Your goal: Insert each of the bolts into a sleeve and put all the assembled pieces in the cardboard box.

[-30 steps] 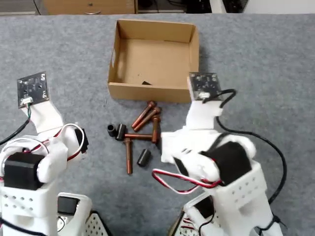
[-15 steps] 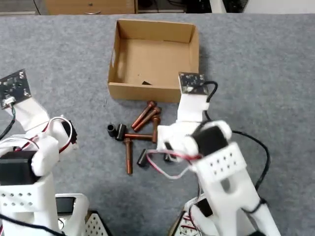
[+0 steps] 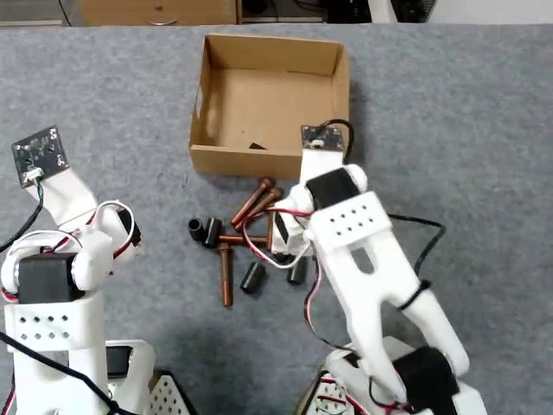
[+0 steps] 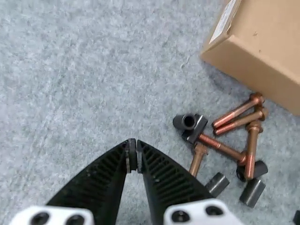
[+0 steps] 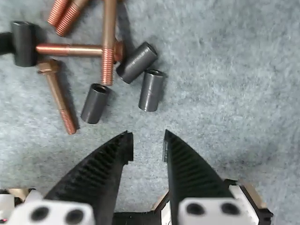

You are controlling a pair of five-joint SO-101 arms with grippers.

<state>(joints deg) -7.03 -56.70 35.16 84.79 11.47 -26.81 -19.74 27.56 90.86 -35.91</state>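
Observation:
Several copper bolts [image 3: 253, 205] lie in a loose pile on the grey carpet just in front of the cardboard box [image 3: 270, 91]. Black sleeves [image 3: 252, 277] are scattered among them. In the right wrist view my right gripper [image 5: 146, 139] is open, a short way from two sleeves [image 5: 151, 90] and a bolt [image 5: 59, 96]. One bolt [image 5: 70, 49] ends at a sleeve [image 5: 23, 42]. My left gripper [image 4: 132, 155] is shut with nothing in it, over bare carpet to the left of the pile [image 4: 236, 115]. The box [image 4: 262, 51] holds no bolts or sleeves.
The right arm [image 3: 346, 229] stretches over the right side of the pile and hides part of it. The left arm [image 3: 60, 259] stands at the left edge. Open carpet lies left and right of the box.
The right arm has mainly come down, over the right side of the pile near the box. The left arm shifted slightly. The bolts and sleeves lie as before.

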